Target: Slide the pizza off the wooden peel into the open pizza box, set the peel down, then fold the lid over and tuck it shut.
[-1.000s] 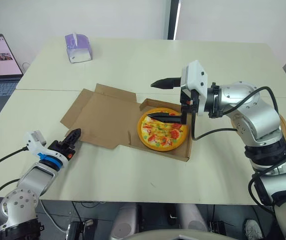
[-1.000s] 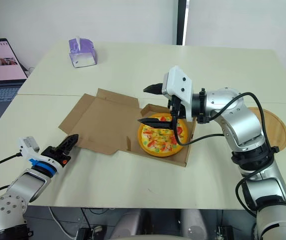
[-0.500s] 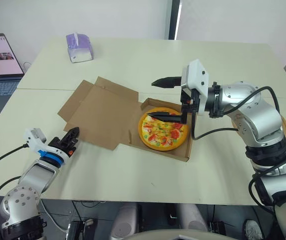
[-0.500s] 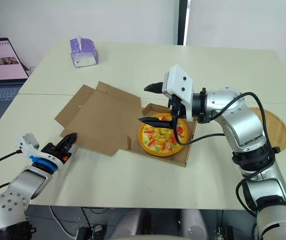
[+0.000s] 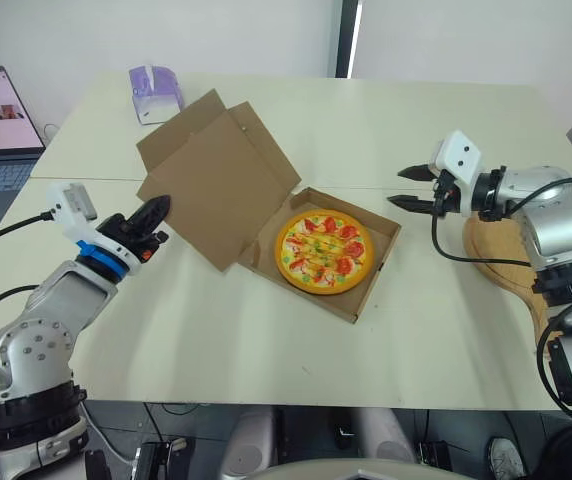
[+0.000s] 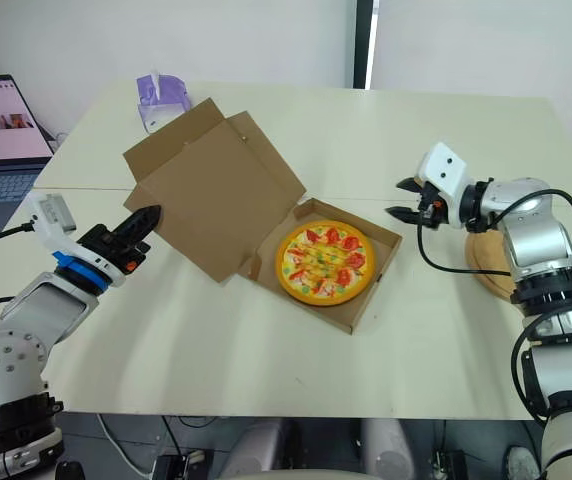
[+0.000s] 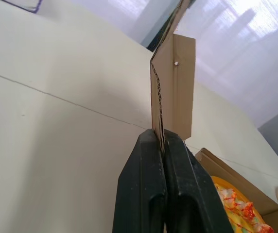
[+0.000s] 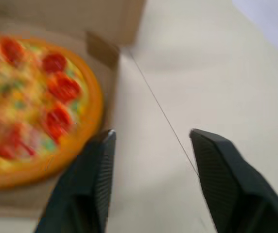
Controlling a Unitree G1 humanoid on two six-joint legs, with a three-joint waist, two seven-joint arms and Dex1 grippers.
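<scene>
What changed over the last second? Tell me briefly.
The left gripper, shut on the lid at its edge, swung it up from flat to half raised. The right gripper drew back from over the pizza toward the peel, jaws open. The pizza stayed in the box; the peel stayed put.

Brown box (image 5: 221, 185), orange pizza (image 5: 319, 251) dotted red, perhaps green.

The left pincer (image 5: 160, 207) has tilted the lid (image 5: 221, 175) up, and the right pincer (image 5: 398, 187) has withdrawn from above the pizza (image 5: 321, 250).
</scene>
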